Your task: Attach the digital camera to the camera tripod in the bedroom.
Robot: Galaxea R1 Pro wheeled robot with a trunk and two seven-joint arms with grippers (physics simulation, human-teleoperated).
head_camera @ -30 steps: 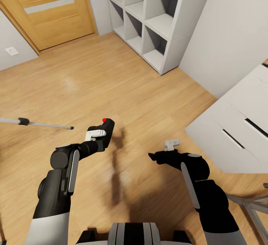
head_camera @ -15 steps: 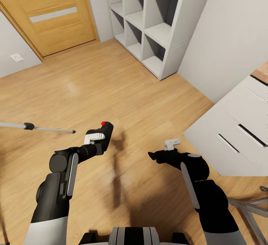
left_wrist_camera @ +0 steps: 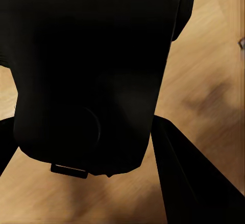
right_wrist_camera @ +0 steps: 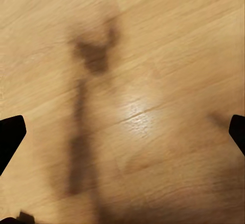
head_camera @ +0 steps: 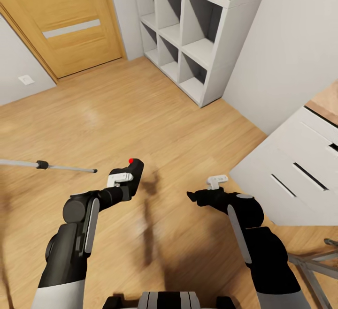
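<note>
My left gripper [head_camera: 127, 183] is shut on the digital camera [head_camera: 134, 172], a small black body with a red dot on top, held above the wood floor. In the left wrist view the camera's black body [left_wrist_camera: 92, 71] sits between the dark fingers [left_wrist_camera: 189, 173]. One silver-grey leg of the camera tripod [head_camera: 43, 164], with a black joint and foot, reaches in from the left edge, well left of the camera. The tripod's head is out of view. My right gripper [head_camera: 197, 197] hangs open and holds nothing, its fingertips wide apart over bare floor [right_wrist_camera: 122, 132].
An oak door [head_camera: 65, 23] stands at the back left, with white cube shelves [head_camera: 197, 41] along the back wall. A white drawer chest [head_camera: 291, 177] is close on the right. A low grey metal frame [head_camera: 314, 262] lies at the lower right.
The whole view has shifted, so door, shelves and chest sit differently in the picture. The left gripper with the camera has drawn slightly back toward my body. The right arm holds its pose.
</note>
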